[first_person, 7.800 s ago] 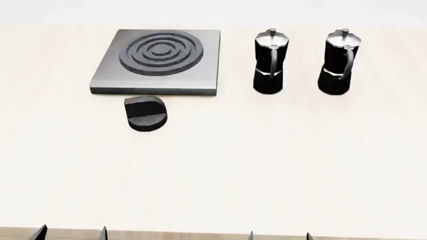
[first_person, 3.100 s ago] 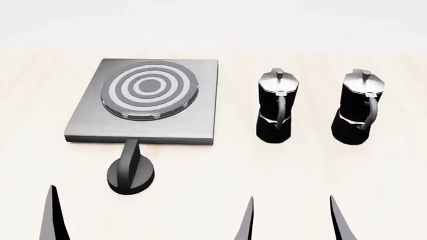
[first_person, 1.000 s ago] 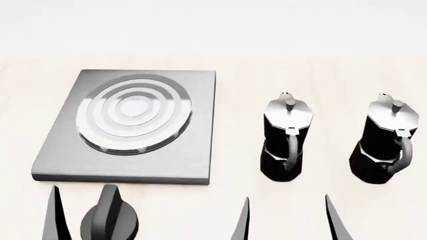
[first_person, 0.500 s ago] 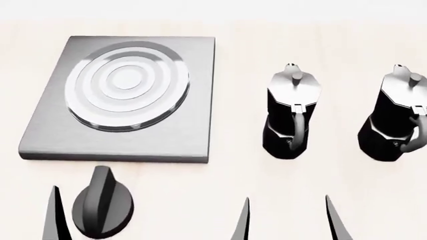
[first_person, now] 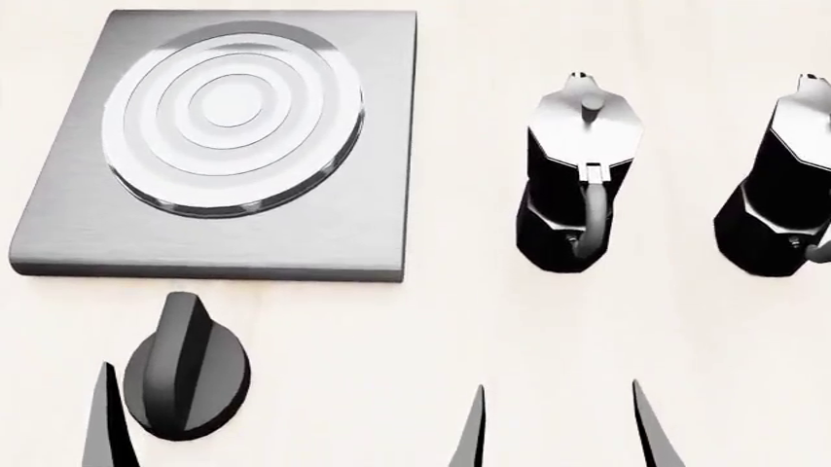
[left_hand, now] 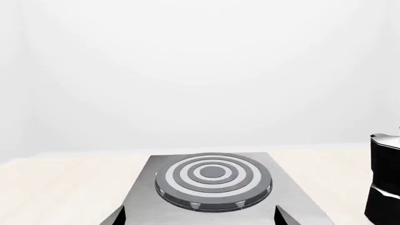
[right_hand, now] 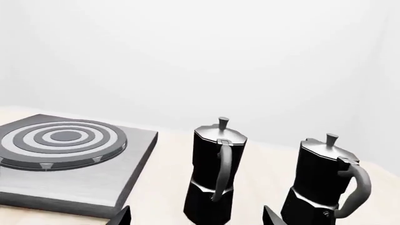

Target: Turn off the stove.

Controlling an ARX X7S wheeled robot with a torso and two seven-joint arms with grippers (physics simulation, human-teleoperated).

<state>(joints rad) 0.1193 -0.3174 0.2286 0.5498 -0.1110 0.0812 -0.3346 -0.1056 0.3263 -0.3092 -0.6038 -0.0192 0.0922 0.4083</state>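
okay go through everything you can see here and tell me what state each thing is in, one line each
stove: flat on the table, nothing on its burner.
knob: ridge points toward the stove, untouched.
nearer moka pot: upright, lid shut.
farther moka pot: upright, lid shut, partly out of frame.
left gripper: jaws open, empty.
right gripper: jaws open, empty.

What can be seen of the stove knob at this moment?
The knob is a round black disc with a raised ridge across its top, glossy like plastic. The ridge runs roughly toward the stove plate. It sits on the pale tabletop, apart from the plate's near edge, toward its left corner. Nothing touches it; one dark finger of the left tool stands beside it.
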